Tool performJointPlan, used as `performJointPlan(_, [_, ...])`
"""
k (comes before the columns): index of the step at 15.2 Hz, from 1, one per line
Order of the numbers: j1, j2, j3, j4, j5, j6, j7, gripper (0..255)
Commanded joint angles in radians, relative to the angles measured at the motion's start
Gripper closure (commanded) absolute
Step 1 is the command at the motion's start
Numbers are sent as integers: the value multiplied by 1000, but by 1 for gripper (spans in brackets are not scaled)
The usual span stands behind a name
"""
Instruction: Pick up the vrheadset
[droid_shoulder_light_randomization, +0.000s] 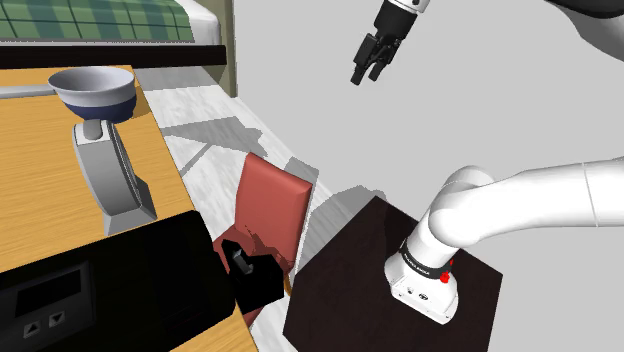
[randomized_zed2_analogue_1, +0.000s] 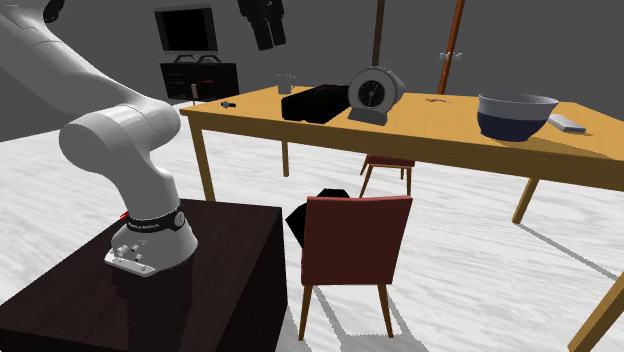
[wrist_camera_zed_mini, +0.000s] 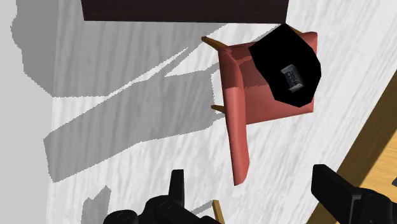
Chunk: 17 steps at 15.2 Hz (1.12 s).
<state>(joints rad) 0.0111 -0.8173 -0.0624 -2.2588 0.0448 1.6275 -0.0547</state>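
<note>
The VR headset (droid_shoulder_light_randomization: 250, 272) is a black blocky object with a small grey part on top, lying on the seat of a red chair (droid_shoulder_light_randomization: 272, 202). From the wrist view the headset (wrist_camera_zed_mini: 289, 67) sits on the chair (wrist_camera_zed_mini: 236, 102) well beyond the fingers, off toward the right finger's side. In the second exterior view the headset (randomized_zed2_analogue_1: 312, 208) peeks out behind the chair back (randomized_zed2_analogue_1: 355, 238). My gripper (droid_shoulder_light_randomization: 368, 68) hangs high in the air, far above the floor and apart from the chair. The gripper (wrist_camera_zed_mini: 251, 191) is open with nothing between its fingers. It also shows near the ceiling as gripper (randomized_zed2_analogue_1: 265, 30).
A wooden table (droid_shoulder_light_randomization: 40, 200) stands beside the chair, carrying a blue-and-white bowl (droid_shoulder_light_randomization: 95, 92), a grey scale-like device (droid_shoulder_light_randomization: 110, 180) and a black box (droid_shoulder_light_randomization: 100, 285). My dark stand (droid_shoulder_light_randomization: 340, 280) is next to the chair. A plaid bed (droid_shoulder_light_randomization: 95, 20) lies behind.
</note>
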Motion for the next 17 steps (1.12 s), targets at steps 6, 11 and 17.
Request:
performJointPlan(6, [33, 73, 39, -79, 38, 96, 15, 0])
performJointPlan(11, [69, 166, 78, -140, 78, 195, 26, 0])
performJointPlan(17, [116, 307, 125, -184, 128, 316, 35, 0])
